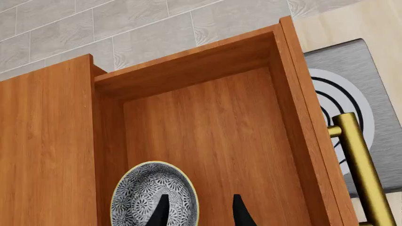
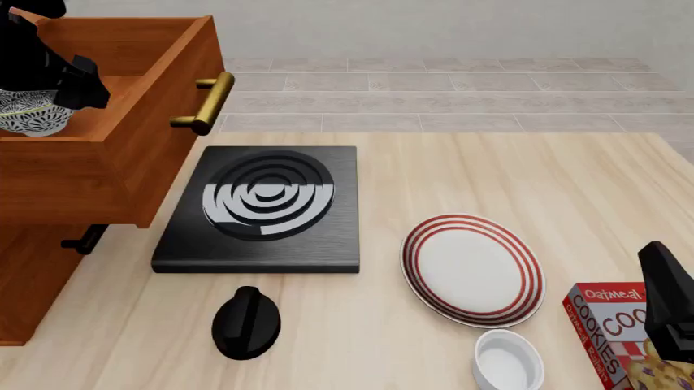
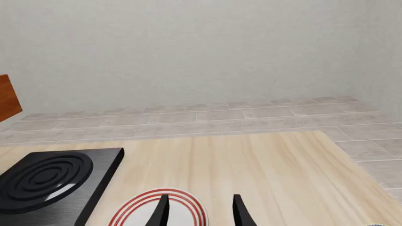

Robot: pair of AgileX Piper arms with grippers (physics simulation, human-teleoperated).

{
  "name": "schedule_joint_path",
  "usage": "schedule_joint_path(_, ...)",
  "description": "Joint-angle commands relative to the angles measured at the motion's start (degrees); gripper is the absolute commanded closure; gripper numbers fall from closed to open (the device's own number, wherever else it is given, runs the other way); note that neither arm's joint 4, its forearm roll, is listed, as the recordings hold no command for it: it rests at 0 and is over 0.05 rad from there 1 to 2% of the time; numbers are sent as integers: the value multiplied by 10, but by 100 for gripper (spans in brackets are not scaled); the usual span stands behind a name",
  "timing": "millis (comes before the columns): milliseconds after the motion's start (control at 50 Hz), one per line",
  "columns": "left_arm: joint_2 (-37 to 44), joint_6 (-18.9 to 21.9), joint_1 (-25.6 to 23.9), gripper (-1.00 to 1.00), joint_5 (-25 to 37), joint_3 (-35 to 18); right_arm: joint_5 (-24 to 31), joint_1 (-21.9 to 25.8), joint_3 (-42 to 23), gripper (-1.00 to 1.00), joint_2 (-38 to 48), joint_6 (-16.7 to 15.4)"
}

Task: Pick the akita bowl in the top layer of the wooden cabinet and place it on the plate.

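left gripper [image 1: 197,212] jaws apart, seemingly astride akita bowl [image 1: 148,193] rim | right gripper [image 3: 199,212] jaws apart, unloaded

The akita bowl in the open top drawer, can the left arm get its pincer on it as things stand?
Probably yes. The top layer is pulled out, nothing covers the akita bowl, and the open left pincer hangs just above it with one finger over the rim.

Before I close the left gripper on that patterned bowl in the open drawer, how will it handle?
The akita bowl looks rigid, glazed ceramic, so probably slick and chip-prone against the top layer wall. One left gripper finger sits over its rim; a rim pinch may let it tilt. Its round shape could slide if nudged.
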Motion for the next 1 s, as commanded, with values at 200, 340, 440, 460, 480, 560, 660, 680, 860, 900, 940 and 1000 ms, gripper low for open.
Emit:
schedule_joint_path(200,-7,-12,1,-100,-33,53,1,0,0,-100,0,-2)
schedule_joint_path(340,-8,-14,3,-100,-37,60,1,1,-1,-100,0,-2)
schedule_joint_path(440,-9,-16,4,-100,-41,66,1,0,-1,-100,0,-2)
schedule_joint_path(460,-9,-16,3,-100,-42,68,1,0,-1,-100,0,-2)
schedule_joint_path(480,-9,-16,4,-100,-43,69,1,0,-1,-100,0,-2)
schedule_joint_path(560,-10,-15,7,-100,-47,72,1,0,-1,-100,0,-2)
schedule_joint_path(660,-8,-17,10,-100,-49,73,1,-1,0,-100,0,-1)
schedule_joint_path(680,-8,-16,11,-100,-50,73,1,-1,0,-100,0,-1)
schedule_joint_path(860,-9,-23,8,-100,-62,89,0,-2,0,-100,0,-2)
schedule_joint_path(900,-9,-22,7,-100,-64,92,0,-1,0,-100,0,-2)
schedule_joint_path(940,-9,-24,7,-100,-65,92,0,-2,0,-100,0,-1)
schedule_joint_path(1000,-11,-22,6,-100,-67,93,-1,-2,0,-100,0,-2)
